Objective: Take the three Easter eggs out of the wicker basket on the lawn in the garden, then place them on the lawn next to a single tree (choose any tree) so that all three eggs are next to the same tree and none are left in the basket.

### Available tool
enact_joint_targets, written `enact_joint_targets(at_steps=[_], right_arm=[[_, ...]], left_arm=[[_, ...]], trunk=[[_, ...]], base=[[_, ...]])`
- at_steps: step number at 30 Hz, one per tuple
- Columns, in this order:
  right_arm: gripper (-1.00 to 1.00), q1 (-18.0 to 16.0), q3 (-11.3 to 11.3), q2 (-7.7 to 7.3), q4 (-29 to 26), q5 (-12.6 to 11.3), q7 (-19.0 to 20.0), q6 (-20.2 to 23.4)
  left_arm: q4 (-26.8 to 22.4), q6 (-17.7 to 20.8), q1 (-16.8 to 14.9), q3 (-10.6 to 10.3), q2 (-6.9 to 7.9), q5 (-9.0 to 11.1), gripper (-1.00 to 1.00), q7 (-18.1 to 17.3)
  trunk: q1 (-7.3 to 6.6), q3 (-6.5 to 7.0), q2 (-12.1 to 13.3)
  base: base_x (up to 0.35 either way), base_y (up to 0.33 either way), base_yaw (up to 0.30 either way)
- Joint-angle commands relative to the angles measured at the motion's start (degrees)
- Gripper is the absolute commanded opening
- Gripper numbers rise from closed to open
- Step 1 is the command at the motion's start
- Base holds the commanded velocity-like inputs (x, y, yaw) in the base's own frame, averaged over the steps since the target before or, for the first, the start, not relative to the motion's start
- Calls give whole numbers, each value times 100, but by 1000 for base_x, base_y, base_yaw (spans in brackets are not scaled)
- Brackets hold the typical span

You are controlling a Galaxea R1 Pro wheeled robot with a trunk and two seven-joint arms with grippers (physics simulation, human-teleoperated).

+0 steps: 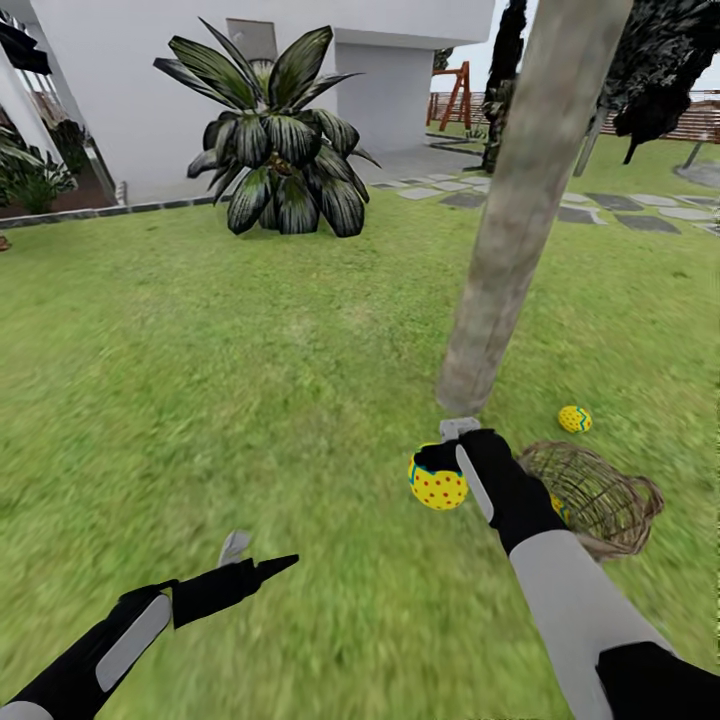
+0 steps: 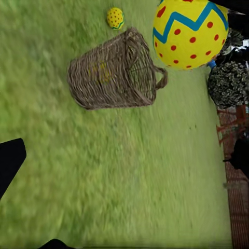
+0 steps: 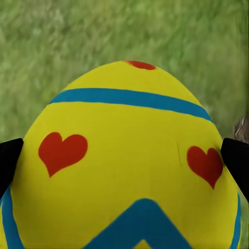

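My right gripper (image 1: pixel 446 457) is shut on a yellow Easter egg (image 1: pixel 438 486) with red dots, just above the lawn (image 1: pixel 250 380) at the foot of the grey-brown tree trunk (image 1: pixel 510 230). This egg (image 3: pixel 124 166) sits between the two black fingertips. A second egg (image 1: pixel 574 418) lies on the grass right of the trunk's base. The wicker basket (image 1: pixel 600 497) stands upright beside my right wrist. A yellow patch (image 2: pixel 101 72) shows through the basket's weave (image 2: pixel 116 70). My left gripper (image 1: pixel 252 560) hangs open over bare grass at the lower left, holding nothing.
A short spiky palm (image 1: pixel 275 140) stands ahead in front of the white house (image 1: pixel 140 90). A stone path (image 1: pixel 600 205) runs across behind the trunk. Dark cone-shaped trees (image 1: pixel 660 60), a red playset (image 1: pixel 455 95) and the fence (image 1: pixel 700 120) stand far right.
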Motion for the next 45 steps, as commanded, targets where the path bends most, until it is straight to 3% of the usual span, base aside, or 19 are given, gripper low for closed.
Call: enact_joint_targets(at_steps=[1,6,9,12,16,21,45], right_arm=[[-100,0,0,0,48,2,-2,-44],[-100,0,10,6,341,-2,-11,-488],[-100,0,1,133,373,-10,-56,-835],[-100,0,4,155,668,-14,-178,-1146],[-100,0,8,252,1134,-38,-746,-1725],[-100,0,9,367,1159,-62,-1127,-1777],[-100,0,0,378,1185,-76,-1137,-1943]], left_arm=[[-4,0,1,1,1,-1,100,-5],[-5,0,1,1,2,2,100,-2],[-5,0,0,1,-1,-2,100,-2],[-3,0,1,1,1,-2,100,-2],[-2,0,3,1,-2,0,100,6],[1,0,3,1,1,4,100,8],[3,4,2,1,-1,13,100,24]], trunk=[[0,0,0],[0,0,0],[0,0,0],[0,0,0],[0,0,0],[0,0,0],[0,0,0]], base=[[9,201,-101],[1,211,-15],[0,248,0],[0,257,0],[0,275,0],[27,253,-189],[237,167,-271]])
